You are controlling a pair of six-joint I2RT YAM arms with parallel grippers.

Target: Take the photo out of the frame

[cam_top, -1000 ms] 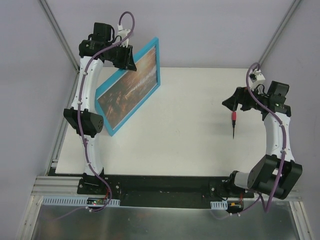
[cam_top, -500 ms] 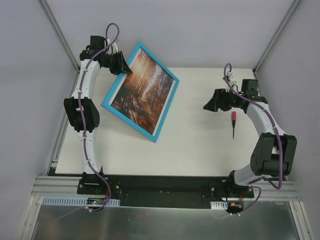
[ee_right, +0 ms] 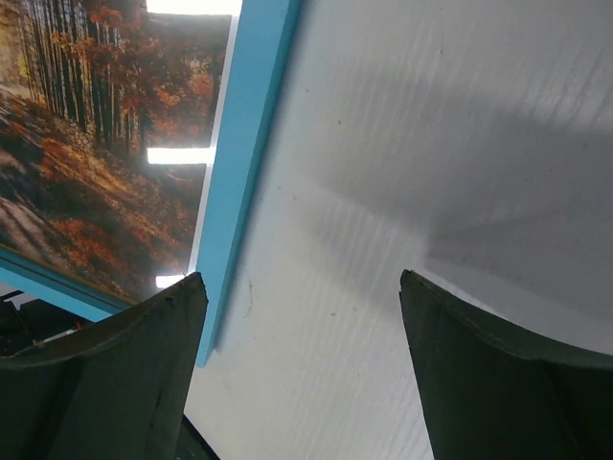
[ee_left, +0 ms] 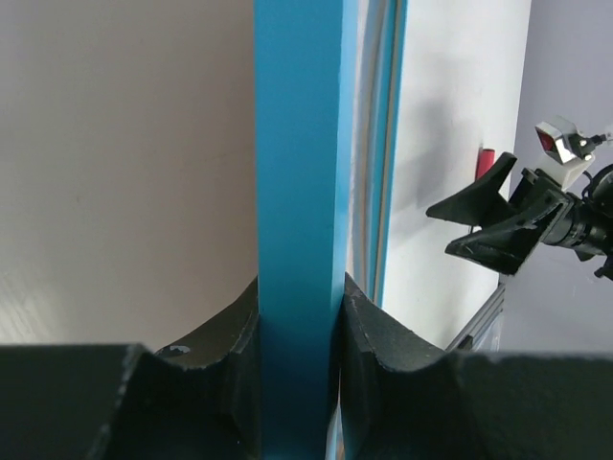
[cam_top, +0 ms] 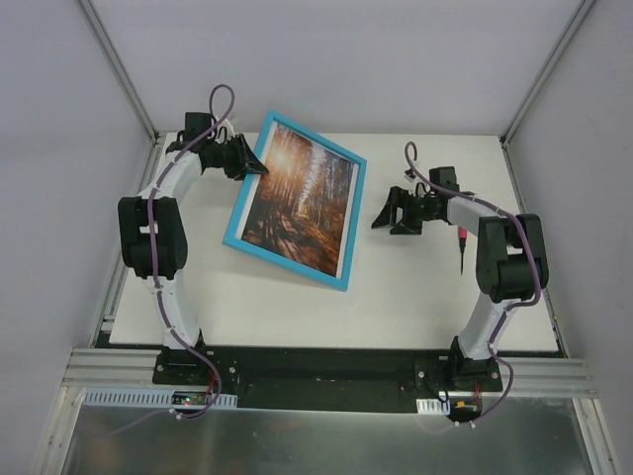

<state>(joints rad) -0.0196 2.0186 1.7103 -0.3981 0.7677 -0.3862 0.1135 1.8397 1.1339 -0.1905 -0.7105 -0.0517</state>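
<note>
As the table (cam_top: 396,297) is being crossed from its near edge, the frame (cam_top: 287,263) is being met first. It is being held tilted left of the middle with its turquoise front turned up. Whether its low side is resting on the table cannot be told. The photo (cam_top: 300,198) is sitting inside the frame, forest side up. To the right, a screwdriver (cam_top: 461,245) is lying on the table, well apart from the frame. A little farther, the right gripper (cam_top: 382,210) is being held just beside the frame's right side, apart from it. Its fingers (ee_right: 115,383) are being held wide apart, with only bare table between them. Farthest, the frame's far left edge is being clamped by the left gripper (cam_top: 259,168), the turquoise bar being pinched between both fingers (ee_left: 393,345).
</note>
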